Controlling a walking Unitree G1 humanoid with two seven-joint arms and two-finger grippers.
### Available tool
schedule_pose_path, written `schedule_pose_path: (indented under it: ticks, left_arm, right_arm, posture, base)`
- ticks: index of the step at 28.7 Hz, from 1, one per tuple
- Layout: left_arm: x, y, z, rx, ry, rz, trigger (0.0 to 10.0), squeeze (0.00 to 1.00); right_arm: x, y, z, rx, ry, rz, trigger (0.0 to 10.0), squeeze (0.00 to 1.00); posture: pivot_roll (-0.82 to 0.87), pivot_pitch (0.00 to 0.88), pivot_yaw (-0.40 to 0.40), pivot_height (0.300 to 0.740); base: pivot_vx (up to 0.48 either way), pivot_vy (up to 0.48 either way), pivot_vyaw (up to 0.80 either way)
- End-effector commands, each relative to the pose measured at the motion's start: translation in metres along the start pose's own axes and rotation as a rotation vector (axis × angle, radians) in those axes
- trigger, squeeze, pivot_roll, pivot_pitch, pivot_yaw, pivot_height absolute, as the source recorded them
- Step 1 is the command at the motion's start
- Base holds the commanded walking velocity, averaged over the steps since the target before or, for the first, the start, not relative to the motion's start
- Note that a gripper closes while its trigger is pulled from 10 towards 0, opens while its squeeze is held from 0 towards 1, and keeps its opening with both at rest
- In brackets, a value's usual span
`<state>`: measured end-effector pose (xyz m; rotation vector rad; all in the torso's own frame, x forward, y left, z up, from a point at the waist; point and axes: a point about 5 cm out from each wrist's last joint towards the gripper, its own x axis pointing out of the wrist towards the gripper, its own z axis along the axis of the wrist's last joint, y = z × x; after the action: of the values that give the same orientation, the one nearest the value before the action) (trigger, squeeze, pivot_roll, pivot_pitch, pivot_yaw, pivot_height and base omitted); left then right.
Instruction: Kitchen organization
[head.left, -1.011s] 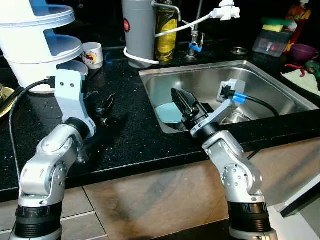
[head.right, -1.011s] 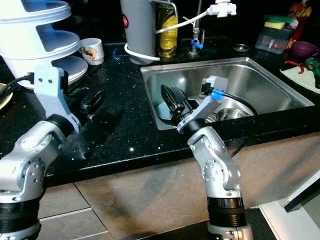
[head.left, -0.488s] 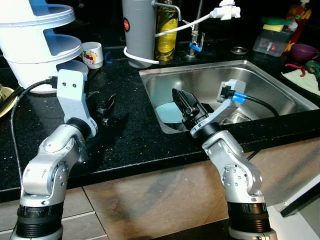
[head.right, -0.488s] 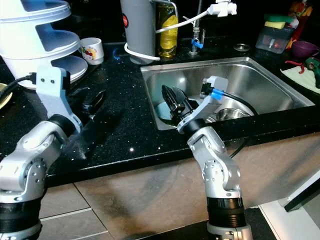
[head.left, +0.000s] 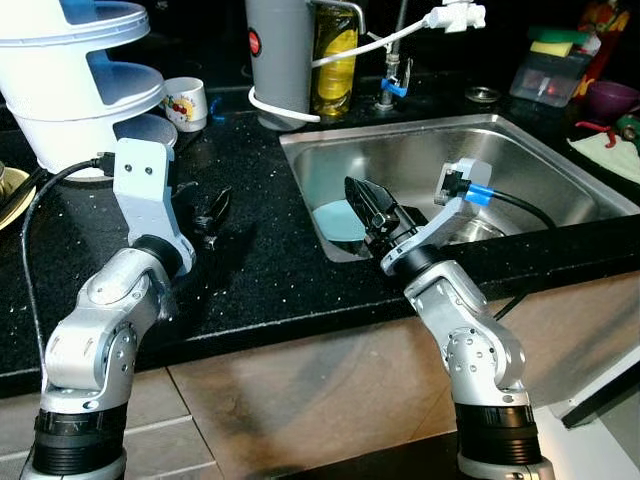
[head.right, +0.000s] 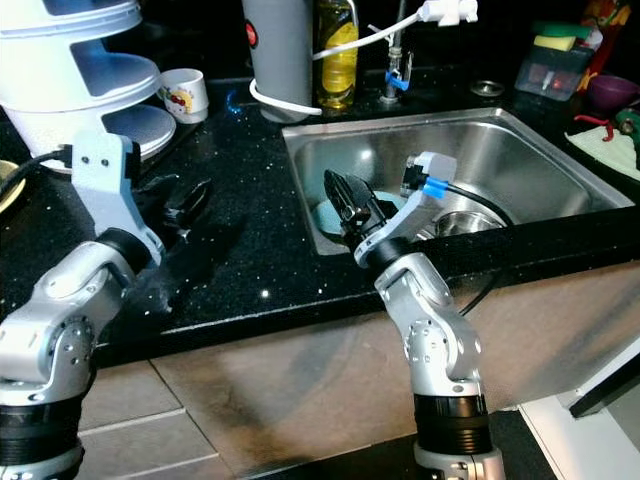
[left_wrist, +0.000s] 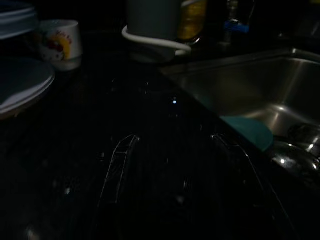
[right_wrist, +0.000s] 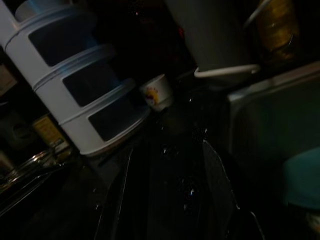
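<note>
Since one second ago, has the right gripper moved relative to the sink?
No. The right gripper still hangs over the near left corner of the sink, above the teal plate; the slight picture shift is camera motion.

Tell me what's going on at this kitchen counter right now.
The robot stands at a black counter with a steel sink. Its right claw reaches over the sink's front edge, fingers open, beside a teal plate lying in the basin. Its left claw hovers low over the counter, fingers open, holding nothing. A white tiered rack and a small mug sit behind it.
</note>
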<state>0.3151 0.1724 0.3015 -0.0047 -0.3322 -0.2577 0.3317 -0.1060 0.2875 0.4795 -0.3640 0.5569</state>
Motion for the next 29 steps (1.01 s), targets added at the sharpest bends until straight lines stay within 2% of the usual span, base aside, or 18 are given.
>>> schedule_pose_path:
  ticks: [1,18,29]
  left_arm:
    - [-0.0001,-0.0002,0.0008,0.007,0.000,-0.001,10.0,0.00]
    - [-0.0012,0.0032,-0.0009,0.005,0.010,0.016,10.0,0.00]
    - [-0.0045,0.0091,-0.0062,-0.007,0.043,0.056,10.0,0.00]
  right_arm:
    - [-0.0011,0.0022,0.0031,0.001,-0.011,0.006,10.0,0.00]
    - [-0.0009,0.0021,0.0041,0.001,-0.004,0.006,10.0,0.00]
    - [0.0005,0.0027,0.0038,0.004,0.008,0.014,10.0,0.00]
  posture:
    - [0.03,0.197,-0.019,0.740]
    - [0.03,0.204,-0.024,0.740]
    - [0.03,0.214,-0.038,0.740]
  base:
    - [-0.368,0.000,0.00]
    - [-0.328,0.000,0.00]
    - [0.000,0.000,0.00]
